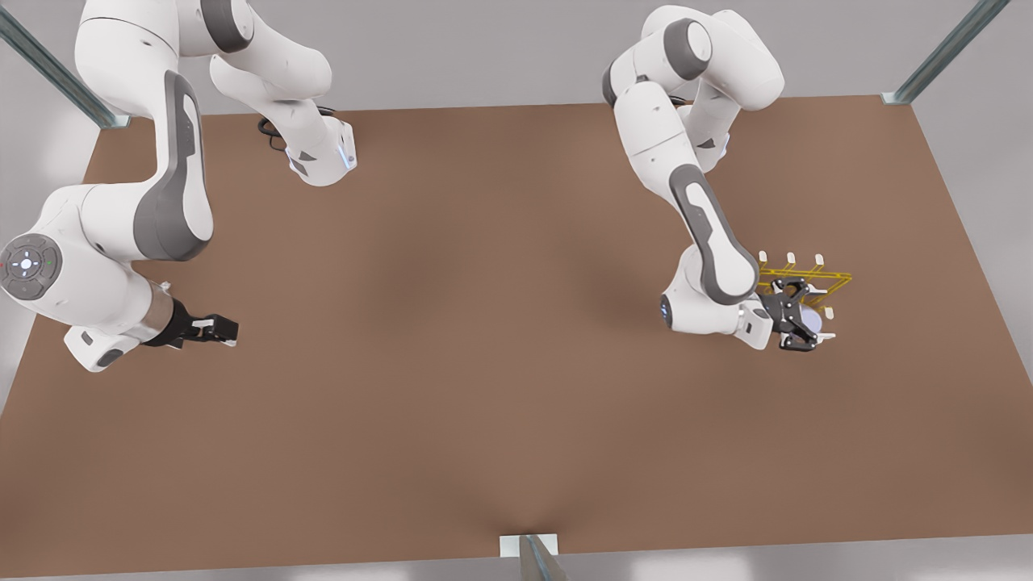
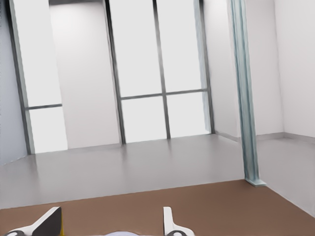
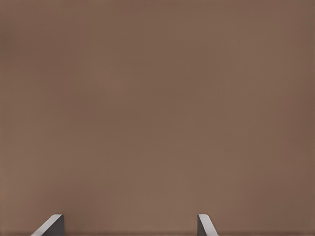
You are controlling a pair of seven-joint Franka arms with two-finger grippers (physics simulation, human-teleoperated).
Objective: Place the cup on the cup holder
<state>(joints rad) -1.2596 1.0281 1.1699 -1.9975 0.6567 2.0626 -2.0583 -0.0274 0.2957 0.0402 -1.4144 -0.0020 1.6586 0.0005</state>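
In the front view we look down on a brown table [image 1: 484, 363] with two white arms reaching in from the far edge. On the front view's right, the left gripper [image 1: 809, 326] is turned sideways at the near edge of the cup holder [image 1: 835, 280], a thin yellow wire frame with white-tipped pegs. Between its fingers we see a sliver of the cup [image 1: 809, 322], pale lavender-blue, mostly hidden by the black gripper body. The fingers sit on either side of the cup; we cannot tell whether they press on it. We also cannot tell whether the cup rests on a peg or hangs just above the frame. On the front view's left, the right gripper [image 1: 228, 330] points down at bare table, well apart from the holder, and its arm waits there. From this angle its fingers look close together.

In the left wrist view we see two pale fingertips [image 2: 170, 223] with a gap between them, and the cup's rim [image 2: 118, 234] is a faint curved strip in that gap. A small patch of yellow [image 2: 61, 229] shows beside one fingertip. Beyond lie the table's brown edge, a grey floor, tall bright windows and a metal post [image 2: 244, 93].

In the right wrist view we see two fingertips [image 3: 205, 226] set clearly apart over plain brown table, with nothing between them.
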